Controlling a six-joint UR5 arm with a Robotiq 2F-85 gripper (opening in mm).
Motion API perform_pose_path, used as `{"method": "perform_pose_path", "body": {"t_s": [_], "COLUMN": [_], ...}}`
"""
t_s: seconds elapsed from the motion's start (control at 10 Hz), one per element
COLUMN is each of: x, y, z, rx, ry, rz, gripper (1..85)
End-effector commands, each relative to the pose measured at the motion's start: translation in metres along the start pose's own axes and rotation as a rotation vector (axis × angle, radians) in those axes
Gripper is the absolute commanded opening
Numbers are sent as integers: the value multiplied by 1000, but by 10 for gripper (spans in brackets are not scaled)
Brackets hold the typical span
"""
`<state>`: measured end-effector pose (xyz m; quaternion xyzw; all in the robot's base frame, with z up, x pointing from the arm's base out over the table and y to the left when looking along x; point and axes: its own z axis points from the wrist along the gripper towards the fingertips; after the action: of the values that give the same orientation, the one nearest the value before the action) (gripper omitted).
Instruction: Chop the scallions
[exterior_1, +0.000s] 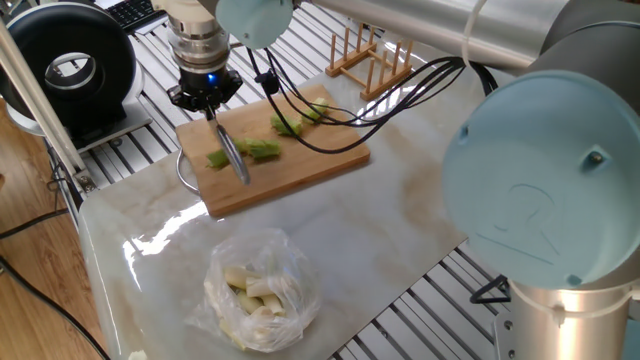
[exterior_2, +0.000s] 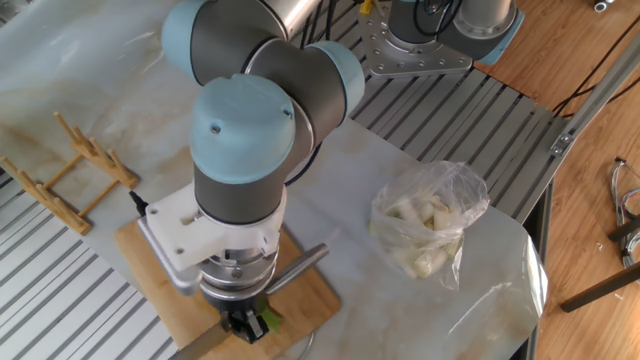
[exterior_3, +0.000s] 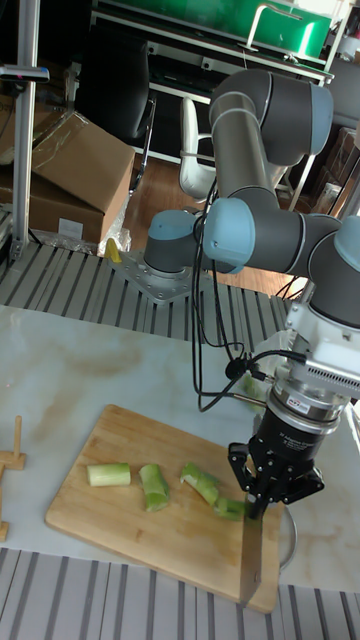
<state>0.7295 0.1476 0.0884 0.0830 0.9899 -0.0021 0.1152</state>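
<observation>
From the tall fixed view, nearest the camera stood the gripper (exterior_3: 262, 497), its fingers pinching the handle of a knife (exterior_3: 250, 560) whose blade hung downward over the near right edge of the cutting board (exterior_3: 110, 520). The blade tip looked to sit low over the wood, just right of the closest green chunk; whether it touched the board could not be told.

On the board lay the scallions (exterior_3: 155, 486), already in four short pieces strung in a loose row: a pale one at the left, then two mid-green chunks, then a darker piece right beside the gripper. The board itself rested on the marble tabletop (exterior_3: 60, 370), with a metal ring partly showing under its right corner.

In one fixed view the same row ran diagonally across the board, the knife slanting between the chunk nearest the gripper and the next one along. A clear plastic bag (exterior_1: 262, 292) of whitish pieces sat on the tabletop, well apart from the board, and a wooden rack (exterior_1: 368, 60) stood beyond it.

The step in hand appeared to be mid-chopping, between cuts. The next move would call for setting the blade squarely across a remaining short chunk and pressing straight down without shoving it along the board.
</observation>
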Motion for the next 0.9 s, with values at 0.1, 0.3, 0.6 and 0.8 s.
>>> {"method": "perform_pose_path", "body": {"t_s": [0.1,0.3,0.6,0.8], "x": [-6,-16,-29,-31], "y": [0,7,8,4], "z": [2,4,3,3], "rx": [-7,-33,-28,-13], "ry": [-9,-36,-83,-83], "rz": [-178,-208,-277,-298], "gripper": [10,10,10,10]}}
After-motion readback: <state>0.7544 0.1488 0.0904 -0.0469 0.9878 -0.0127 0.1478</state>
